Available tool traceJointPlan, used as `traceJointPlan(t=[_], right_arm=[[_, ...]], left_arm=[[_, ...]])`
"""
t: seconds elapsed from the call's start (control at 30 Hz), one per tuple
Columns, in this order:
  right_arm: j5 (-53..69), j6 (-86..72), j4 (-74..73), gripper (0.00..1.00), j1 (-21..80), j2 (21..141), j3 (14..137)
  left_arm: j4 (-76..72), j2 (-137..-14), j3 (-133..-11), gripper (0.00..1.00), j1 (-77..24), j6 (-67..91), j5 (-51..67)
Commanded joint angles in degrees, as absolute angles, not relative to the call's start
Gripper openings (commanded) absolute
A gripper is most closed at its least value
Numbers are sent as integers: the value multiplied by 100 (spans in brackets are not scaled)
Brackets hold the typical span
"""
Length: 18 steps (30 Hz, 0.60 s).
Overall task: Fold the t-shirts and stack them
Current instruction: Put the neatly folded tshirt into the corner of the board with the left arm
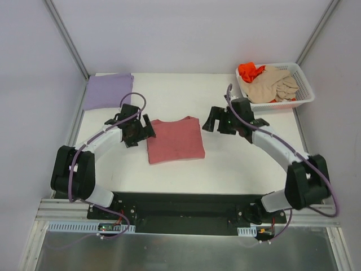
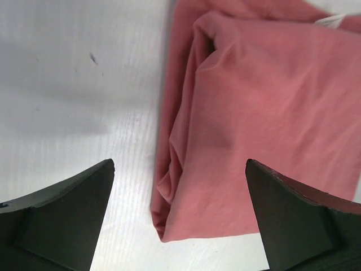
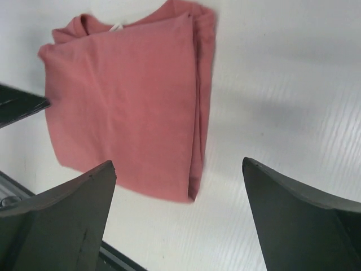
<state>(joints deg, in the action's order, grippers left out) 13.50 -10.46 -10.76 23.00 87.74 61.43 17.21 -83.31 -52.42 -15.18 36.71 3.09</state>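
Observation:
A dusty rose-red t-shirt (image 1: 175,140) lies folded into a rectangle at the table's middle. My left gripper (image 1: 141,131) hangs open at its left edge; in the left wrist view the shirt's folded corner (image 2: 265,124) sits between the spread fingers of that gripper (image 2: 179,164). My right gripper (image 1: 217,119) is open just right of the shirt, empty; its own view shows the shirt (image 3: 124,101) ahead of the gripper (image 3: 177,164). A lavender t-shirt (image 1: 108,90) lies folded at the far left corner. Beige (image 1: 273,84) and orange (image 1: 250,70) t-shirts lie crumpled in the basket.
The white mesh basket (image 1: 307,86) stands at the far right corner. A black mounting rail (image 1: 180,209) runs along the near edge between the arm bases. Pale enclosure walls close in the table on the left, right and back.

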Motion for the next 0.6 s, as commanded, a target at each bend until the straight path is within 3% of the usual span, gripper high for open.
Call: traceJointPlan(t=[0.0, 0.07, 0.17, 0.3, 0.33, 0.4, 0.5, 0.57], right_arm=[[1687, -1107, -598, 96, 2320, 7482, 5039], [1696, -1090, -606, 96, 2320, 7025, 4651], [1521, -1011, -694, 96, 2320, 6418, 4237], [1214, -809, -1185, 96, 2312, 5925, 4157], [1065, -782, -1282, 96, 2312, 5819, 4149], [845, -730, -1397, 96, 2303, 5600, 4096], [546, -581, -1415, 96, 2277, 5345, 3973], [405, -414, -1494, 96, 2250, 5221, 3946]], left_arm=[[1574, -8770, -5010, 99, -1529, 3656, 651], [1442, -9060, -5027, 94, -1529, 3709, 694], [1336, -9517, -5124, 77, -1582, 3814, 844], [1406, -9957, -5229, 42, -1862, 3893, 528], [1458, -10045, -5317, 38, -1959, 3928, 458], [1747, -10229, -5553, 30, -2170, 3937, 90], [2555, -10616, -6255, 5, -2408, 3920, -955], [2908, -10810, -6774, 0, -2435, 3693, -1378]])
